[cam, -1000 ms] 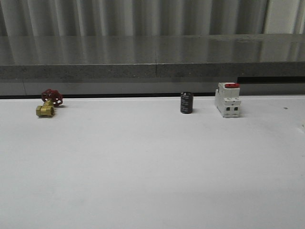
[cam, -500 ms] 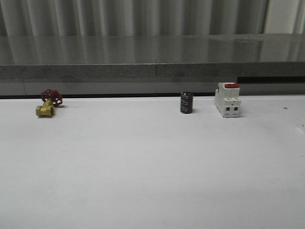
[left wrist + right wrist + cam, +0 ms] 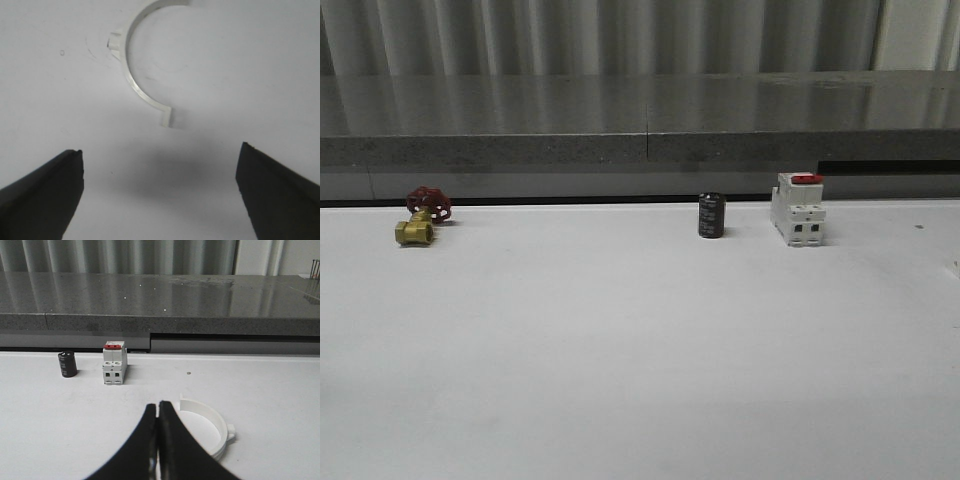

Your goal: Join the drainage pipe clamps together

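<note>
- The left claw (image 3: pixel 159 192) hangs over the table (image 3: pixel 240 65) with its fingers (image 3: pixel 45 192) spread wide and nothing between them.
- One half-ring (image 3: pixel 134 70) lies flat just ahead of that claw, clear of both fingers; its open side faces away from the nub (image 3: pixel 114 42), and its near end tab (image 3: pixel 166 116) sits roughly on the line between the fingertips.
- The right claw (image 3: pixel 158 412) is pressed together, empty.
- The other half-ring (image 3: pixel 210 429) lies flat just beside and beyond its tips, on the side away from the switch (image 3: pixel 114 362) and black cylinder (image 3: pixel 67 364); part of it is hidden behind the fingers, so contact cannot be ruled out.
- Judgement: each arm has its own half near; the left claw is better set to grasp first.
</note>
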Robot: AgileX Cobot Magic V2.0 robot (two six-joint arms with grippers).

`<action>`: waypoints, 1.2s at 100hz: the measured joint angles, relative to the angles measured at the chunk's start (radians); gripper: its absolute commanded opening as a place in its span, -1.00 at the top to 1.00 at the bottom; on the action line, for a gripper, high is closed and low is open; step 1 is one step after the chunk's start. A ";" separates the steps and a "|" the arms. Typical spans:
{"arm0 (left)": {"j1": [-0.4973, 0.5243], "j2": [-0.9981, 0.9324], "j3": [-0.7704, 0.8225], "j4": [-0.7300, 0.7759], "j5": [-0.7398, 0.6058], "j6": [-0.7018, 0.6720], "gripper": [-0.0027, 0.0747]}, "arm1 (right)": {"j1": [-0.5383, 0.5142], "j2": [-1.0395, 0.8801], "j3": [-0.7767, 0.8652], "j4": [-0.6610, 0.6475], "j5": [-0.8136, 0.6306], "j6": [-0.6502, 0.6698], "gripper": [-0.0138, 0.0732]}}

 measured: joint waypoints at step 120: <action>0.033 0.618 -0.343 -0.003 -0.068 0.114 -0.50 | 0.000 0.000 0.000 0.000 0.000 0.000 0.84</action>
